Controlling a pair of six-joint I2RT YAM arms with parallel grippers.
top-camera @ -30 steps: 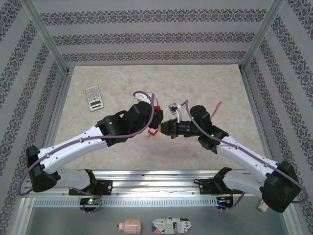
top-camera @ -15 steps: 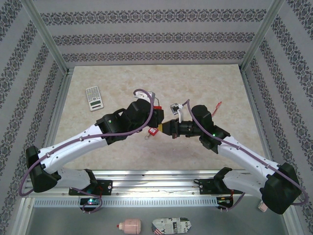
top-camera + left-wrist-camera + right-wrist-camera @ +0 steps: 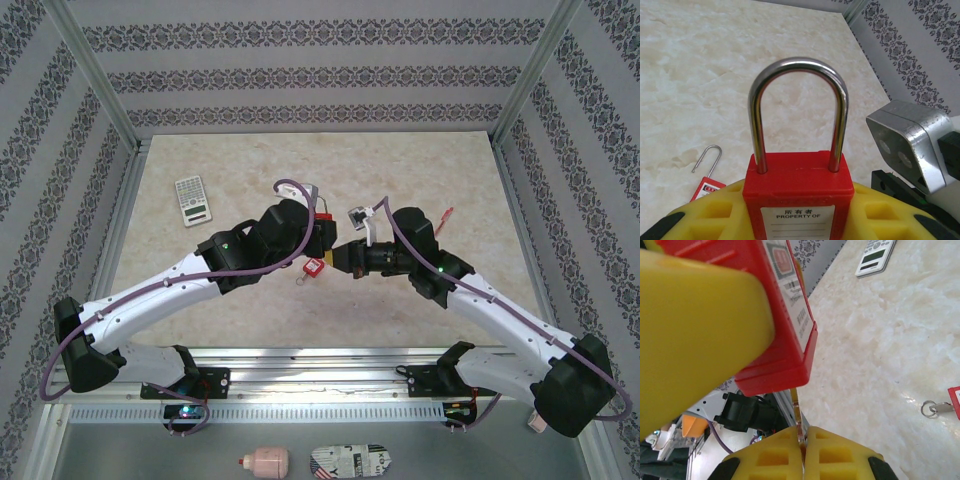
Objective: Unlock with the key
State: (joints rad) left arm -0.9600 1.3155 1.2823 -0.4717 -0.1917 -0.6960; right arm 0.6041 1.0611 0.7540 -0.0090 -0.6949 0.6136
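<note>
Beige marbled worktop (image 3: pixel 250 180): we find left fingers (image 3: pixel 710 210) clamping the red steel-shackled padlock (image 3: pixel 795 180), base presented to right fingers (image 3: pixel 835 450) pinched shut on a thin metal key (image 3: pixel 796 415).

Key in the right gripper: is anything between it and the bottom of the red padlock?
Nothing visible does. In the right wrist view the key, pinched in the right gripper, runs straight up to the underside of the red padlock. Whether it has entered the keyhole cannot be told.
</note>
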